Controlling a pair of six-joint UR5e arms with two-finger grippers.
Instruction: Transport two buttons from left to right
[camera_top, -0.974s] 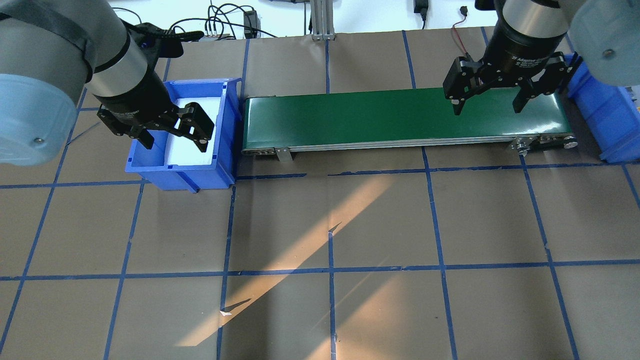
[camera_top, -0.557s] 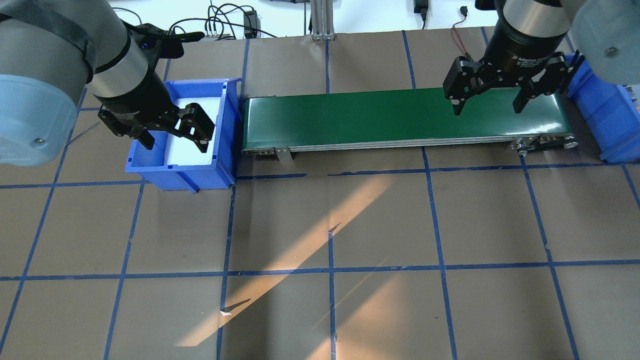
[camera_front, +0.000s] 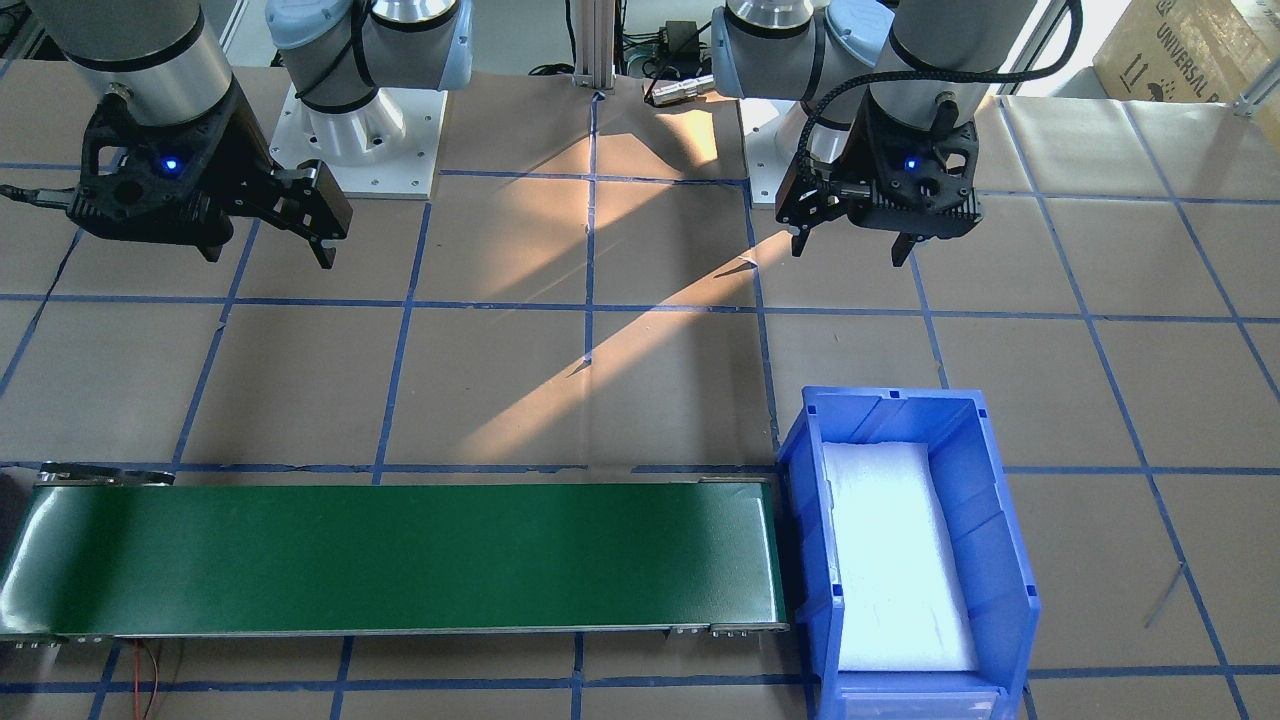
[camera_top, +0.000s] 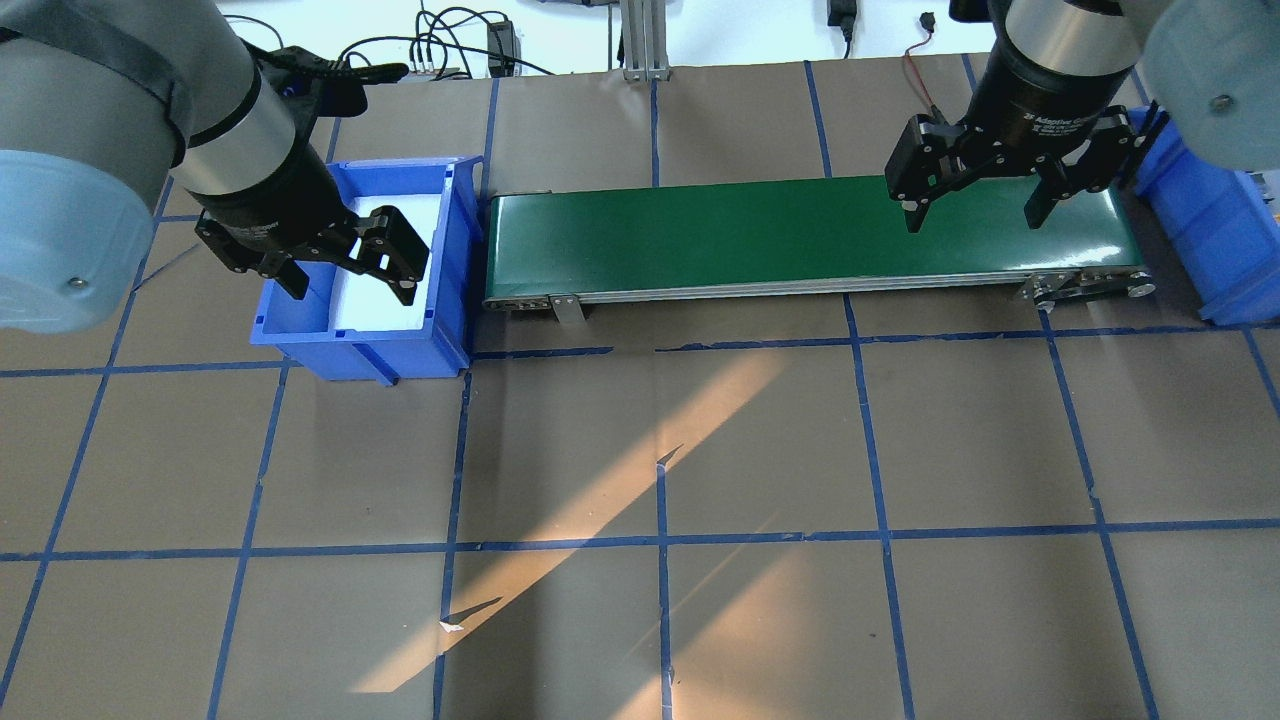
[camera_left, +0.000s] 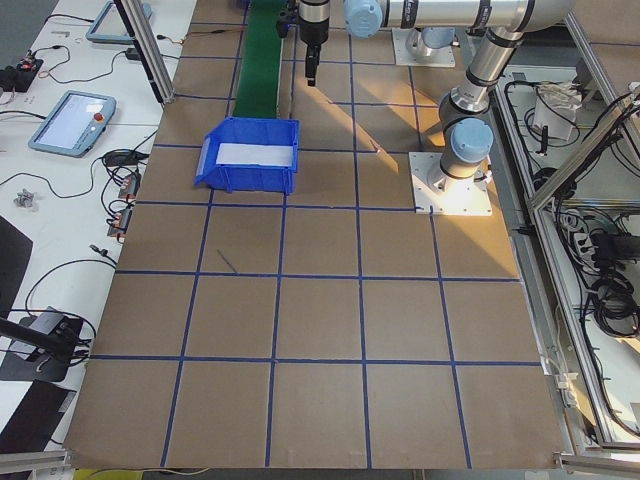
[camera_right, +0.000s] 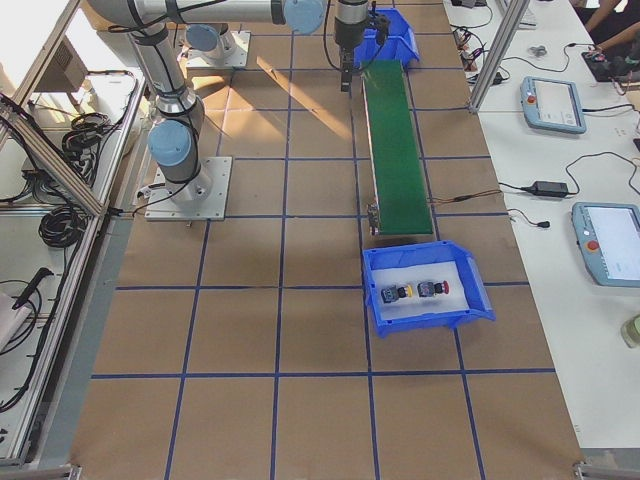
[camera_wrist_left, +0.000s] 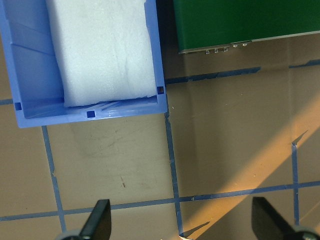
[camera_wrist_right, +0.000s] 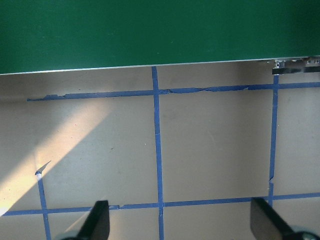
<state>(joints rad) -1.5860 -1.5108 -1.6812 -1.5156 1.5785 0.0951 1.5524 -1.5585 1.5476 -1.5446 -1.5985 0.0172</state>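
The two buttons, one with a yellow cap (camera_right: 399, 292) and one with a red cap (camera_right: 433, 289), lie side by side on white foam in the blue bin (camera_right: 427, 322) at the robot's right end of the belt. They show only in the exterior right view. My left gripper (camera_top: 350, 290) is open and empty, raised over the table in front of the left blue bin (camera_top: 456, 250); it also shows in the front-facing view (camera_front: 848, 250). That bin holds only white foam. My right gripper (camera_top: 973, 220) is open and empty, raised over the table in front of the green conveyor belt (camera_top: 750, 235).
The belt (camera_front: 400, 555) runs between the two bins. The right bin's edge (camera_top: 1205, 235) shows at the right of the overhead view. Brown paper with a blue tape grid covers the table. Cables and teach pendants lie beyond the far edge.
Both grippers stay open and nothing has moved.
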